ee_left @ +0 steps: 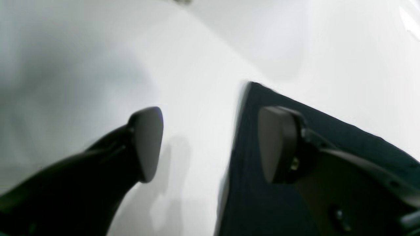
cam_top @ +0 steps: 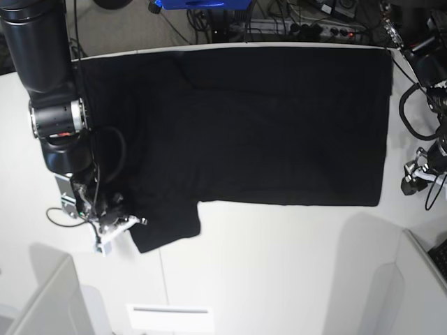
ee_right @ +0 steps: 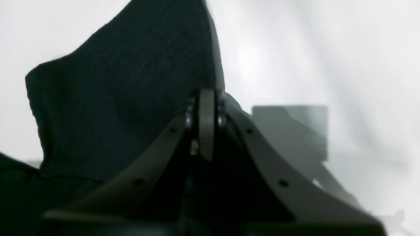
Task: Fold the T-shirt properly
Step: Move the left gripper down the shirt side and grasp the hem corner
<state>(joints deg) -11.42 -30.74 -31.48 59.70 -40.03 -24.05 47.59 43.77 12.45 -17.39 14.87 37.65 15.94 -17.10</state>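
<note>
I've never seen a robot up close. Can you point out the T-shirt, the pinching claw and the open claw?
T-shirt [cam_top: 265, 125]: base view, middle of the spread black cloth.
Right gripper [ee_right: 206, 98]: right wrist view, tips shut on the T-shirt's edge.
Left gripper [ee_left: 210, 144]: left wrist view, the gap between its open tips.

T-shirt [cam_top: 265, 125] flat on table [cam_top: 279, 272], sleeve at right tool [cam_top: 120, 222].

We judge this a robotics lab: white worktop [cam_top: 279, 265], cables and power strip [cam_top: 318, 29] along the frame's top.

Shut right claw [ee_right: 206, 131] (apparently pinching) T-shirt [ee_right: 124, 98]
</note>
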